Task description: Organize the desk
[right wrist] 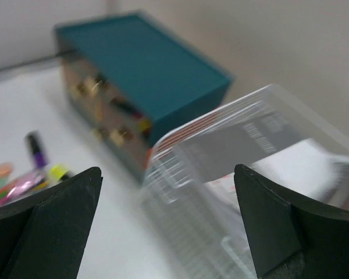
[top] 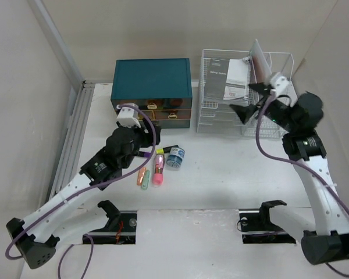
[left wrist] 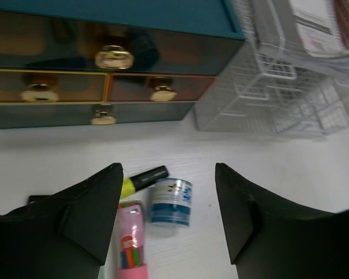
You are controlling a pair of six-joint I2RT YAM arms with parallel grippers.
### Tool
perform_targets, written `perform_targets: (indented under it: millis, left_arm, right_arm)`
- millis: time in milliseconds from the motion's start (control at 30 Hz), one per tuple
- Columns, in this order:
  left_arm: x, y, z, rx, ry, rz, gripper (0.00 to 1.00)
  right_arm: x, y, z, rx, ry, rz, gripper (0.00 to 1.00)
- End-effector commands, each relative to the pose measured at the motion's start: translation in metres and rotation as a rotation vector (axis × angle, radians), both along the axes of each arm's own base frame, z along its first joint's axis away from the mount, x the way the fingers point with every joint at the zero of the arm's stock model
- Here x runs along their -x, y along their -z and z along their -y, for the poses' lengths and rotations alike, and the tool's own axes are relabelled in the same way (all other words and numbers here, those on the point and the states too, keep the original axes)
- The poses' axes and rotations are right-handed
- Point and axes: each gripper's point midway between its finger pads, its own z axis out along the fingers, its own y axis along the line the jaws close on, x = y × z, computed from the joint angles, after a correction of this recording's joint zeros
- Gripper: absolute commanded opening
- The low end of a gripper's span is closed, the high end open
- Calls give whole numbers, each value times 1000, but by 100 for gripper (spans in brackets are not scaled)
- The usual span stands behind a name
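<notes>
Two grippers, both spread wide with nothing between the fingers. The white desk (top: 232,174) fills pretty much the whole overhead view, with both arm bases at its near edge.

The left gripper (left wrist: 167,168) hangs high over the left-middle of the desk, facing the teal drawer box (top: 152,75) that sits at the far edge, left of centre. Below its fingers there's a small clutter: a little blue-and-white tub (left wrist: 171,201), a pink pen case (left wrist: 131,244) and a yellow highlighter (left wrist: 144,179) with a black cap, all close together. A bit nearer the left edge lie two small orange and green pieces (top: 143,177); can't tell what they are.

The right gripper (top: 250,99) is up over the wire rack (top: 221,110), which stands at the far edge right beside the drawer box. A booklet (top: 235,78) lies in the rack.
</notes>
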Motion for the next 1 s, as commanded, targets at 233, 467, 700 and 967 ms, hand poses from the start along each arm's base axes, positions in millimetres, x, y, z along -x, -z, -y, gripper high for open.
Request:
perform_targets:
  millis: [233,467,700,967]
  left_arm:
    - [-2,-7,-94,-129,-310,25,66]
    - [3,-1,-89,-97,-271,41,67]
    - [4,1,-84,-98,-234,53,68]
    - [8,0,-82,-85,-205,69,68]
  right_arm:
    - [65,154,-127,387,-460,-278,100]
    - [60,222,-165,491,-499,-355,100]
    - [31,268,-198,513,-380,-461,100]
    - [36,280,-233,442,-393,-665,100]
